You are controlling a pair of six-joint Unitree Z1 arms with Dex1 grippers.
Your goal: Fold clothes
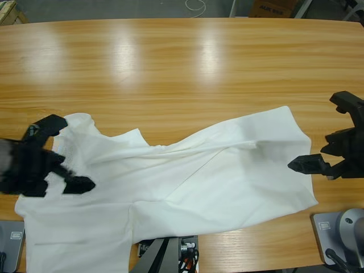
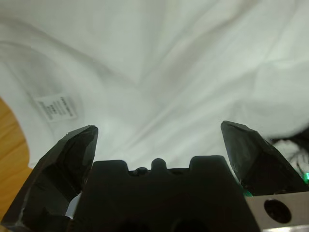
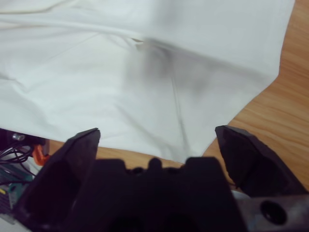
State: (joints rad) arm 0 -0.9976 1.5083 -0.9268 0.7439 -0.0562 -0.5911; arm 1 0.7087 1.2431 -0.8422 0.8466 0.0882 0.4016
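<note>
The white T-shirt (image 1: 187, 182) is lying spread and wrinkled across the near half of the wooden table (image 1: 170, 62), stretching from the left side, where it is hanging over the near edge, to a loose end near the right side. Long creases are running diagonally through its middle, and a small printed label (image 2: 57, 107) is showing inside the collar in the left wrist view. The left gripper (image 1: 71, 156) is hovering over the collar end at the left, its jaws standing wide apart with only cloth showing between them and nothing gripped. The right gripper (image 1: 330, 133) is sitting at the right edge of the table, just beside the shirt's loose end, its jaws also spread wide and holding nothing, with bare wood and white fabric lying ahead of it.
</note>
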